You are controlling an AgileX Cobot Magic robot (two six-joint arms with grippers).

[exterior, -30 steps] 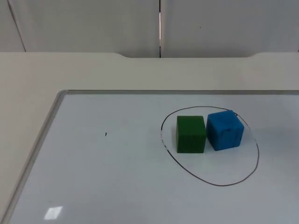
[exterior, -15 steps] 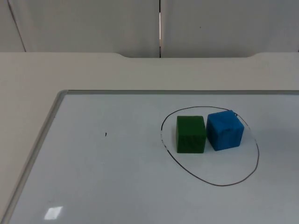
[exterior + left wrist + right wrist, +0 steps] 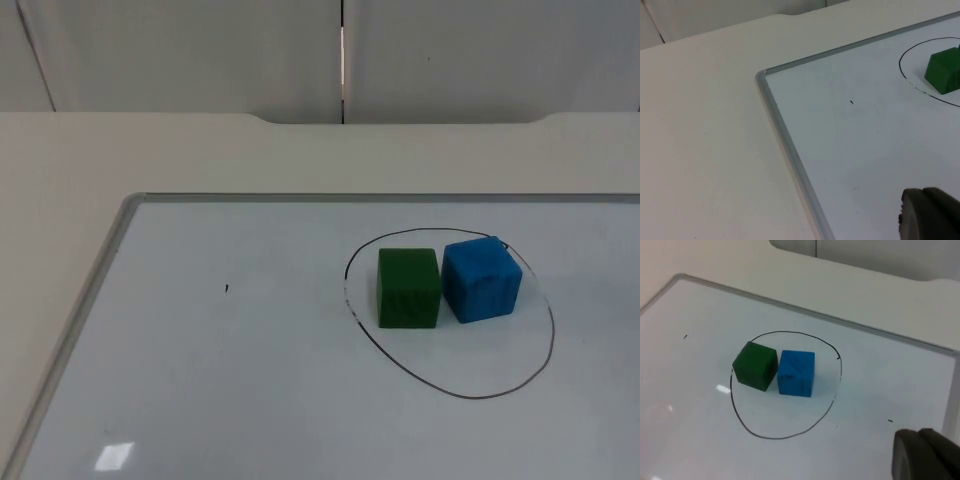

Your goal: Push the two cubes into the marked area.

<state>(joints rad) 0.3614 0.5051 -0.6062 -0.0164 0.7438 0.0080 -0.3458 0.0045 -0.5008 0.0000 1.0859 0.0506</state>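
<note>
Green cube (image 3: pixel 409 288) and blue cube (image 3: pixel 481 278) sit side by side, just about touching, both inside the hand-drawn black oval (image 3: pixel 452 391) right of centre in the top view. The green one is a matt, dark block; the blue one is brighter, with darker smudges on its faces, and turned slightly. They rest on a whiteboard (image 3: pixel 200 380) with a grey metal frame, lying on the pale worktop (image 3: pixel 200 150).

The right wrist view takes in the whole oval and both cubes; the left wrist view catches the green cube at the oval's edge, plus the board's rounded corner. Left gripper (image 3: pixel 930 212) and right gripper (image 3: pixel 925 455) each wait well apart from the cubes; their jaws are shut.
</note>
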